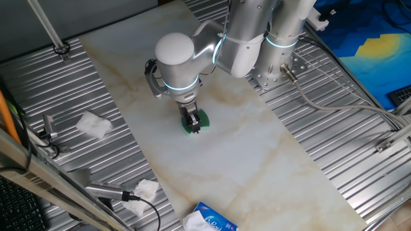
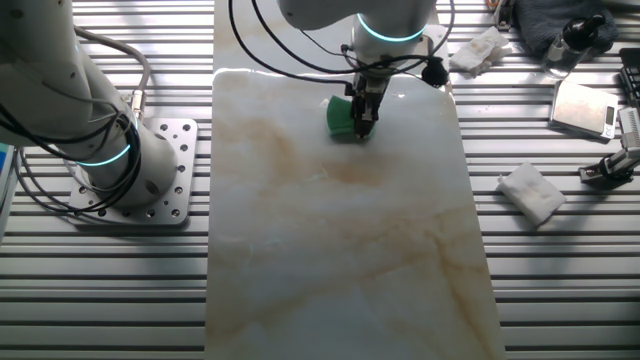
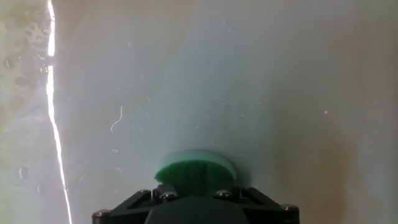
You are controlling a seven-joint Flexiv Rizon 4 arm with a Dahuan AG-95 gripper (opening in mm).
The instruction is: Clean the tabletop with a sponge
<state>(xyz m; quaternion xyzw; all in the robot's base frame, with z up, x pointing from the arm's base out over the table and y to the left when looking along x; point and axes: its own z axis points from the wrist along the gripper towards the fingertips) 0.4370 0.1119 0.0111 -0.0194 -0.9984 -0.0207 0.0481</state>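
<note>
The hand (image 3: 198, 208) is clamped on the sponge (image 3: 196, 169), which juts just ahead of its fingertips, pressed flat onto the desk (image 3: 249, 81).

Pincer (image 1: 192, 124) presses sponge (image 1: 200, 120) onto tabletop (image 1: 257, 154).

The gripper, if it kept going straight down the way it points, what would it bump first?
The gripper points down, shut on the sponge, which already seems pressed on the tabletop. So it would meet the tabletop.

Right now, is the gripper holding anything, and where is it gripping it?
Yes. The gripper is shut on the green sponge, fingers clamping its opposite sides, pressing it on the tabletop.
</note>
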